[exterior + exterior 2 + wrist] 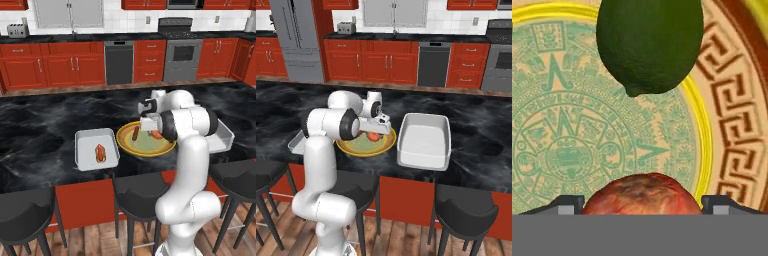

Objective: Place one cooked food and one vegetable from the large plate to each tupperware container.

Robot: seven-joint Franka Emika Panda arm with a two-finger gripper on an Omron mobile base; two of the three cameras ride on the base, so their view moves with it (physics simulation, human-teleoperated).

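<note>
over the large plate (pixel 131 146) at the surface's centre, the pincer (pixel 641 206) straddles a red tomato (pixel 641 194), grip unclear; at 12 o'clock a green avocado (pixel 649 45) risks being nudged; tomato may roll.

Large plate (pixel 131 147) between small tupperware (pixel 86 153), left, and larger tupperware (pixel 423 157), right.

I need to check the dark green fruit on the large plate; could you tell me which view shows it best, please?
The hand view: the dark green fruit looms large over the large plate. In both base views the arm covers that part of the plate, so I cannot make it out.
</note>
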